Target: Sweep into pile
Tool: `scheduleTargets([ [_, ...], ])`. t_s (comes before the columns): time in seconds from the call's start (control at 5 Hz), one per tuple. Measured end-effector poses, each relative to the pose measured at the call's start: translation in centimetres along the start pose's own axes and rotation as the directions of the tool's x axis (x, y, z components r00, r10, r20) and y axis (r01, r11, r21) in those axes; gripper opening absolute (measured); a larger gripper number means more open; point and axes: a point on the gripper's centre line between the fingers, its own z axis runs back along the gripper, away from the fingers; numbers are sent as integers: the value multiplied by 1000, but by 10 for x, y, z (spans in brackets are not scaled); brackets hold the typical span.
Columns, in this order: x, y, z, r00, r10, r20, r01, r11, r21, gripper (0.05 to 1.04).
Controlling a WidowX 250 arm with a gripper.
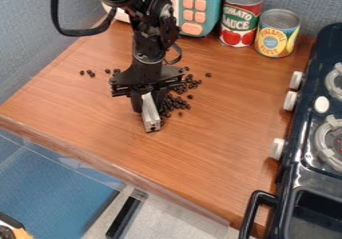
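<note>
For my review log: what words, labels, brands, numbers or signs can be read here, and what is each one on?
"TOMATO SAUCE": on the red-and-green can.
"PINEAPPLE": on the yellow-and-blue can; the word beneath it is too small to read with certainty.
No brand or number can be made out.

Colour and pattern reference: work surface and fittings.
Countertop [227, 113]: orange-brown, streaked wood grain. Walls [32, 45]: grey-blue, finely mottled. Beads [178, 103]: uniform black. Gripper [148, 108]: black. Bar [151, 122]: silver-grey. Keypad unit [217, 0]: teal housing, salmon-pink buttons [192, 28] in a grid pattern. Tomato can [240, 20]: red label, green panel, white lettering, red tomato motif, silver lid. Pineapple can [275, 35]: yellow label, blue areas, round pale-yellow emblem with blue lettering, silver lid. Stove [292, 175]: blue-black, glossy; knobs [277, 148] white; burner grates [320, 138] off-white.
</note>
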Motion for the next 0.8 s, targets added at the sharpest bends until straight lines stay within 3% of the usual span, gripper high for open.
scheduleTargets([
  [0.4, -4, -12, 0, 1000, -26, 2, 26, 1000, -11, 372],
  [0.8, -19, -20, 18, 999, -40, -17, 39, 997, -67, 372],
])
